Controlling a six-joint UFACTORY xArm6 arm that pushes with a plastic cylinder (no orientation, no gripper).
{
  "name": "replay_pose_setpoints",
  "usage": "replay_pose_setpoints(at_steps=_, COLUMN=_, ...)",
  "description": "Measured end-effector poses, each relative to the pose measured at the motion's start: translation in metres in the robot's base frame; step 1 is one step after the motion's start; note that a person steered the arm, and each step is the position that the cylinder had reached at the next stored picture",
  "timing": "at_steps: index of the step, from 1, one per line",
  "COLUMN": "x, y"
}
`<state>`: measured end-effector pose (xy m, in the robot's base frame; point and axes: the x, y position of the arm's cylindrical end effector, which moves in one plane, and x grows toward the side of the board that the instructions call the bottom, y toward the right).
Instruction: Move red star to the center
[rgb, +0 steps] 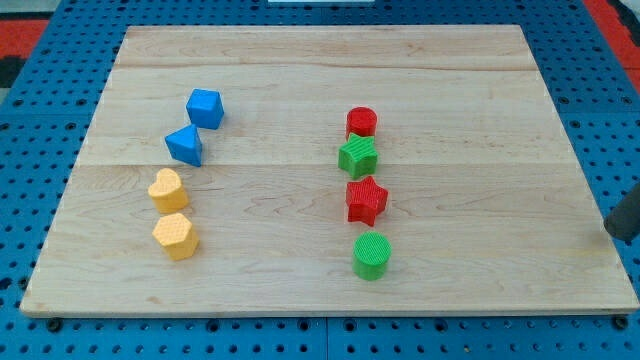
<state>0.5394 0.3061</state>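
We are at the approach step: the red star (366, 200) has not been contacted. It lies on the wooden counter (300, 80) to the right of the board's middle and slightly toward the view's bottom. It is the third block in a column of four: a red cylinder (362, 122) at the top, a green star (357, 156) just below it, then the red star, then a green cylinder (371, 255) nearest the view's bottom. The green star and the red star stand very close; we cannot tell whether they touch.

The arm carries no gripper, so no open or closed state applies. Only a dark portion of the rod shows at the view's right edge, and my tip (610, 231) sits there, well apart from every block and to the right of the column.

In our judgement, the next move calls for bringing my tip to the red star's right face, level with its middle, then pushing toward the view's left and slightly upward. The approach must pass between the green star and the green cylinder without disturbing either.

On the view's left stand a blue cube (205, 108), a blue wedge-like block (185, 146), a yellow heart-like block (167, 189) and a yellow hexagonal block (176, 236), all clear of the intended path.
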Motion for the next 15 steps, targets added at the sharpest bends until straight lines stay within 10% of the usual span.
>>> replay_pose_setpoints(at_steps=2, x=0.000, y=0.007)
replay_pose_setpoints(at_steps=9, x=-0.008, y=-0.274)
replay_pose_setpoints(at_steps=15, x=-0.134, y=-0.413)
